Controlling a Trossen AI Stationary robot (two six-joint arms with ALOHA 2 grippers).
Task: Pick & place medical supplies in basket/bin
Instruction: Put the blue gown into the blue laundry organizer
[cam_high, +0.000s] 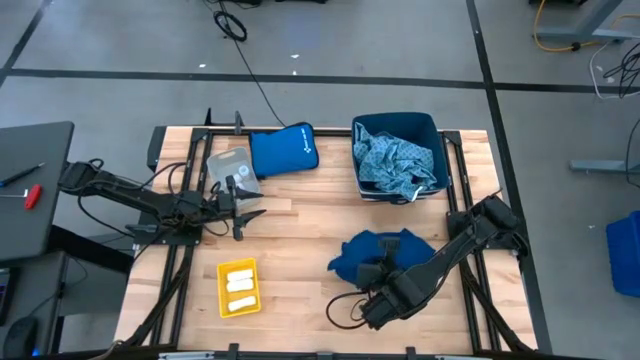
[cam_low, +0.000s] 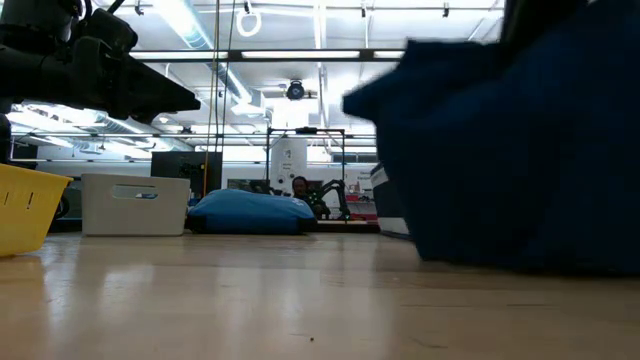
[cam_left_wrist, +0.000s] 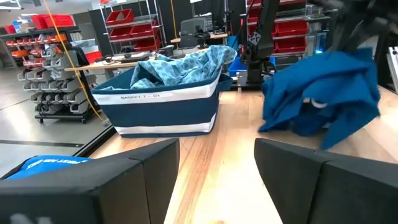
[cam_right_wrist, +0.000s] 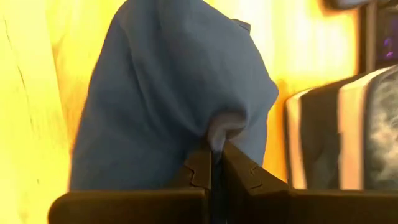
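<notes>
A navy cloth garment (cam_high: 385, 250) is bunched on the table's near right, with my right gripper (cam_high: 372, 272) shut on it. The navy basket (cam_high: 432, 130) at the far right holds a light-blue patterned garment (cam_high: 395, 160). A yellow bin (cam_high: 222, 290) near the front left holds white rolls (cam_high: 240, 287). My left gripper (cam_high: 245, 205) hovers open at the table's left, level, with nothing between its fingers (cam_left_wrist: 140, 180). My right gripper pinches a bunched fold of the navy garment (cam_right_wrist: 219, 127) between its two fingers, which close right at their tips. The fingers come slanting down from the table's near right. The cloth hangs bunched around the fingers, and its lower part (cam_low: 500, 255) lies on the table.
A royal-blue padded pouch (cam_high: 283, 150) lies at the far middle, beside a clear plastic bin. Bare wood shows between the yellow bin and the navy garment. Black frame rails run along both sides of the table.
</notes>
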